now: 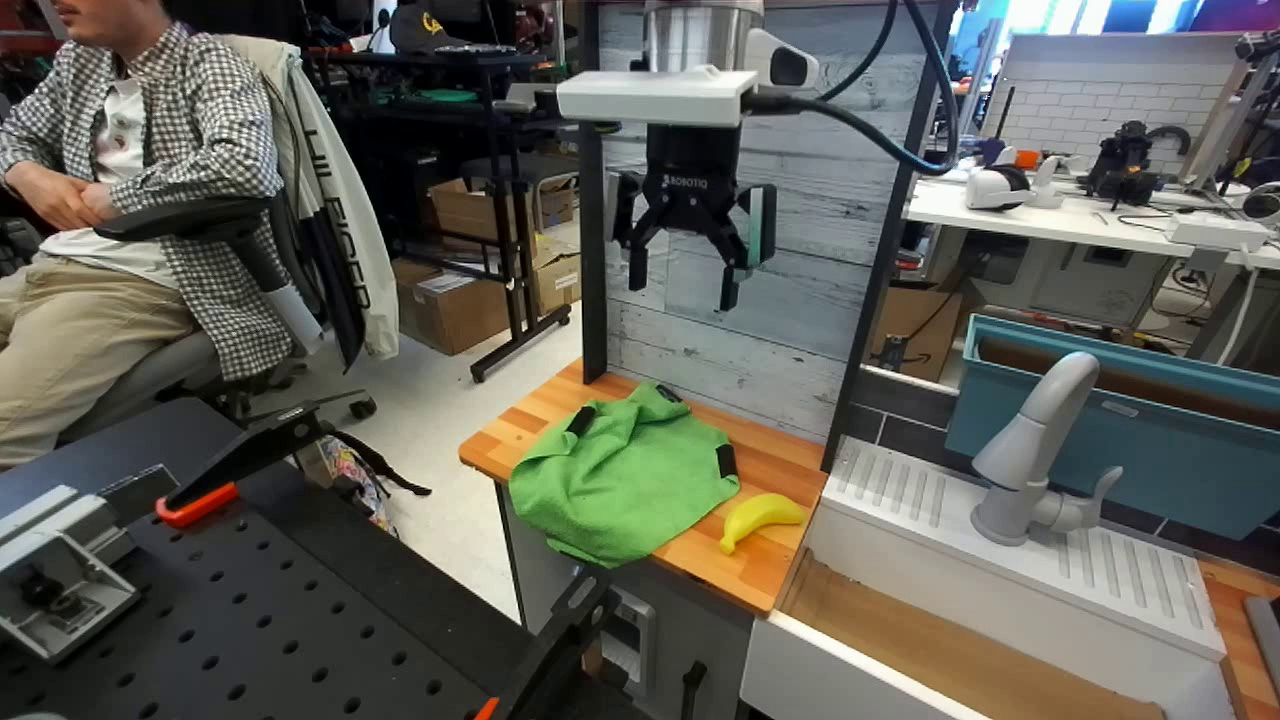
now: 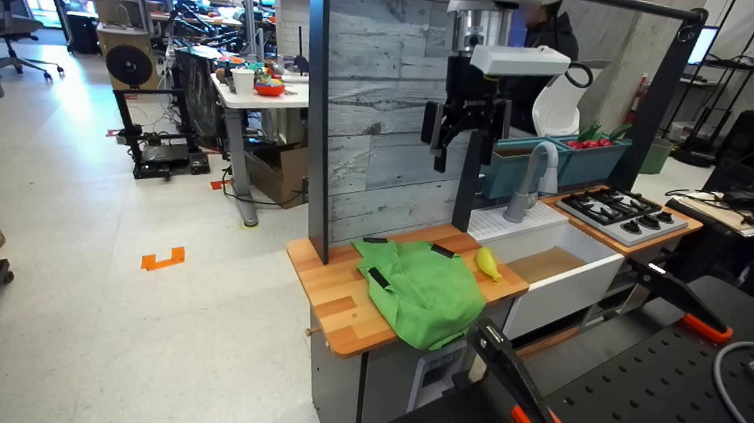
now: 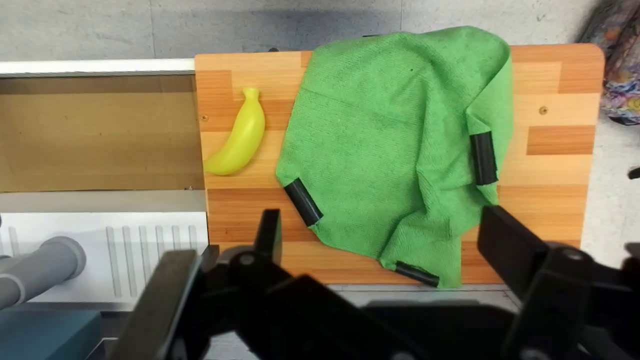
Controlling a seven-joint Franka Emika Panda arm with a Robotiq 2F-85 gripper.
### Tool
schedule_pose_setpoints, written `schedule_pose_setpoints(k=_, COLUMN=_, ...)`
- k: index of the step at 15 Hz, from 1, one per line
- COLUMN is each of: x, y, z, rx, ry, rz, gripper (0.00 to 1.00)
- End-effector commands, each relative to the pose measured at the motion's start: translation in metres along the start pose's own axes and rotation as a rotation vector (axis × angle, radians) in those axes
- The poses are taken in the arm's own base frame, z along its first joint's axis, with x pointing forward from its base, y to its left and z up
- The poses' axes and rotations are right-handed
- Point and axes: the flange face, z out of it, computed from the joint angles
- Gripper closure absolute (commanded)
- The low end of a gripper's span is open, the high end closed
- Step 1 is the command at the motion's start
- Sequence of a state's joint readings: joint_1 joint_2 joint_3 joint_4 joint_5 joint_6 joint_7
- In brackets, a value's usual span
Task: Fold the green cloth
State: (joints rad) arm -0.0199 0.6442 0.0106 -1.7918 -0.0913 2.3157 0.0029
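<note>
The green cloth [image 1: 630, 470] lies rumpled on the wooden counter and also shows in an exterior view [image 2: 428, 288] and in the wrist view [image 3: 365, 130]. It has black strips at several of its corners. One edge droops over the counter's front edge. In the wrist view, folds run along its right side and a flap there is turned over. My gripper [image 1: 683, 280] hangs well above the cloth, near the panel, and also shows in an exterior view [image 2: 463, 156]. In the wrist view the fingers [image 3: 382, 225] are spread wide with nothing between them.
A yellow banana [image 3: 240, 135] lies on the counter [image 3: 545, 165] beside the cloth. A grey wood-look panel [image 1: 740, 340] rises behind. A sink [image 1: 900, 620] with a grey faucet [image 1: 1035, 450] adjoins the counter. Black clamps [image 2: 511, 373] and a black perforated table [image 2: 657, 384] stand in front.
</note>
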Motion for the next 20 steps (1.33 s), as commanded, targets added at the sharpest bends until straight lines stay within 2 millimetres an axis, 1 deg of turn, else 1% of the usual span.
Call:
schedule_pose_setpoints(k=1, x=0.017, y=0.008, z=0.027, rx=0.004, ry=-0.034, rz=0.003, gripper=0.0)
schedule_pose_setpoints(k=3, x=0.02, y=0.012, z=0.042, rx=0.005, ry=-0.052, rz=0.01, gripper=0.0)
schedule_pose_setpoints(k=8, x=0.025, y=0.03, z=0.083, rx=0.0, ry=-0.107, rz=0.042, gripper=0.0)
schedule_pose_setpoints(k=11, x=0.028, y=0.043, z=0.102, rx=-0.015, ry=-0.132, rz=0.066, gripper=0.0)
schedule_pose_setpoints(k=15, x=0.037, y=0.054, z=0.122, rx=-0.054, ry=-0.145, rz=0.094, gripper=0.0)
schedule_pose_setpoints(k=18, x=0.044, y=0.058, z=0.132, rx=-0.087, ry=-0.153, rz=0.114, gripper=0.0)
schedule_pose_setpoints(k=19, x=0.034, y=0.058, z=0.129, rx=-0.054, ry=-0.138, rz=0.1, gripper=0.0)
schedule_pose_setpoints(k=20, x=0.035, y=0.058, z=0.132, rx=-0.055, ry=-0.14, rz=0.102, gripper=0.0)
